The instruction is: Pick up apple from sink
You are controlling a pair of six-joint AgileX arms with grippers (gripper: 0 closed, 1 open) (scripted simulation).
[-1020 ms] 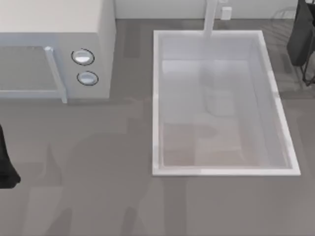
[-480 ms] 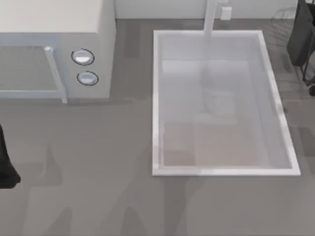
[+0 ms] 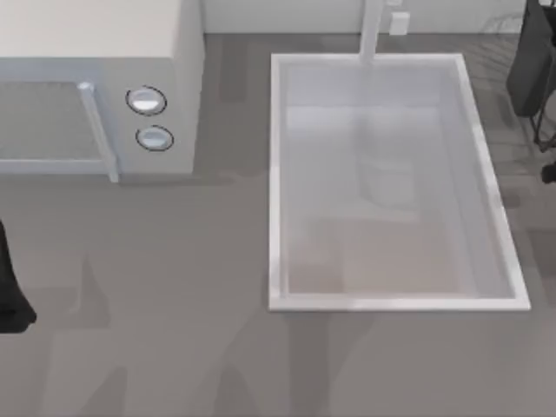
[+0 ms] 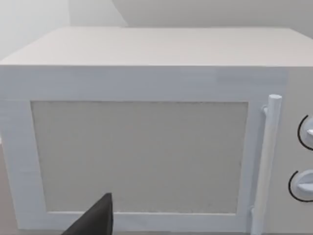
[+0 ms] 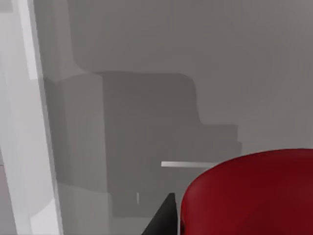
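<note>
The apple (image 5: pixel 254 196), glossy dark red, looms large and close in the right wrist view, over the grey table beside the sink's white rim (image 5: pixel 19 122). One dark finger (image 5: pixel 164 219) of my right gripper presses against the apple's side, and the gripper is shut on it. In the top view my right gripper (image 3: pixel 549 174) peeks in at the right edge, outside the sink (image 3: pixel 400 303). The basin floor holds nothing. My left arm (image 3: pixel 9 295) rests at the left edge.
A white microwave (image 3: pixel 95 52) with two round knobs (image 3: pixel 146 101) stands at the back left, and its door (image 4: pixel 142 156) faces the left wrist camera. A white faucet (image 3: pixel 372 30) rises behind the sink. Grey tabletop runs along the front.
The dark tip of my right gripper has slid a little toward the front along the right edge of the top view. Shadows in the basin have shifted. My left arm has not moved.
</note>
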